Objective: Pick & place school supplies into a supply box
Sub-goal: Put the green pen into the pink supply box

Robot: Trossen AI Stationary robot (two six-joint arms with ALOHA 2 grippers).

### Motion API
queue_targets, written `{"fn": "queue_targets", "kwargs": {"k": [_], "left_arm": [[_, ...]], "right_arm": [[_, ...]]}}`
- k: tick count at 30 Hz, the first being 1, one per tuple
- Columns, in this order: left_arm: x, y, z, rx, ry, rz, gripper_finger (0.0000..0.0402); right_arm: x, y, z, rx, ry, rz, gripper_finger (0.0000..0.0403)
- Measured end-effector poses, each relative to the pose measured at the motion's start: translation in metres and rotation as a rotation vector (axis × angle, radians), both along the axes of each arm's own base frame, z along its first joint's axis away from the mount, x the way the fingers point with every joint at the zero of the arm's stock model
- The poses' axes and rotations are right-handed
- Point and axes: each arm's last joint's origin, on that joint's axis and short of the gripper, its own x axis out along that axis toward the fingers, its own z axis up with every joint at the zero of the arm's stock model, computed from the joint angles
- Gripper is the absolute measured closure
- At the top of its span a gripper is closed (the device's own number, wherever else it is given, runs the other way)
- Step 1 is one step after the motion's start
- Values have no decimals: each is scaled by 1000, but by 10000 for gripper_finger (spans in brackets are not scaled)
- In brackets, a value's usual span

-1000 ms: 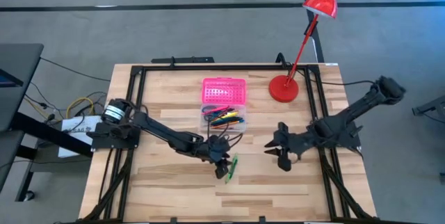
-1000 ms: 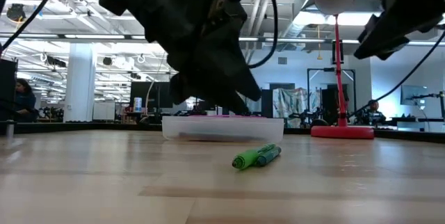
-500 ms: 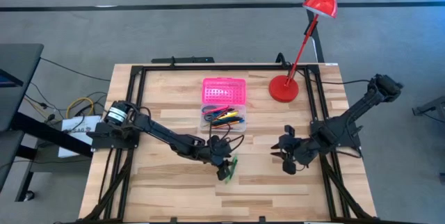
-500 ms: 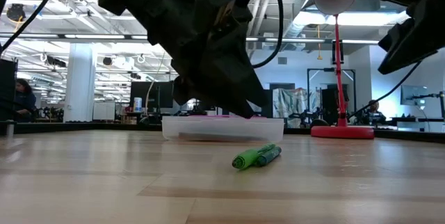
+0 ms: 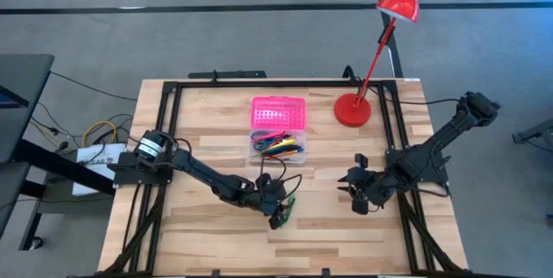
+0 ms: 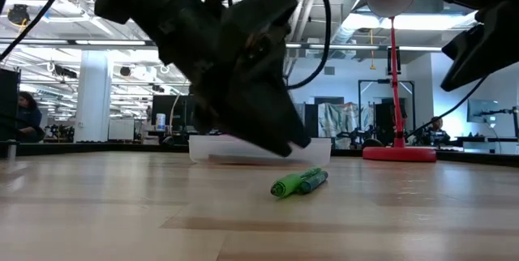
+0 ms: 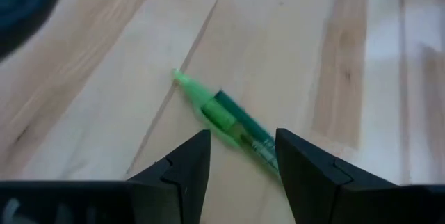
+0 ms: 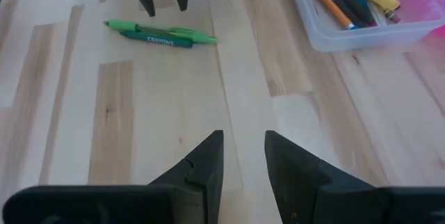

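Observation:
Two green markers lie side by side on the wooden table, near its front middle. My left gripper hangs open just above them, slanting down, one finger on either side of their near end without touching; in the low view its tips are clear of the markers. The supply box stands farther back, with several pens inside and its pink lid folded open. My right gripper is open over bare table to the right, holding nothing.
A red desk lamp stands with its base at the back right, its head reaching out beyond the table's far edge. A black frame runs around the table. Bare wood lies along the front and left.
My left gripper has sunk and gone toward the table's near edge, coming over the green markers, and stays open. My right gripper has drawn back a little toward the table's right edge and turned. The markers have not moved.

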Motion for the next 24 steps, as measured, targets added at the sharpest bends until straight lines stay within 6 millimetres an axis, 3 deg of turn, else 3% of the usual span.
{"fn": "queue_targets", "kwargs": {"k": [19, 24], "left_arm": [[2, 0, 0, 24, -47, 111, 245], [7, -6, -16, -50, -62, 111, 245]], "right_arm": [[-4, 5, 0, -20, 8, 41, 305], [-4, 4, 0, -33, 8, 54, 305]]}}
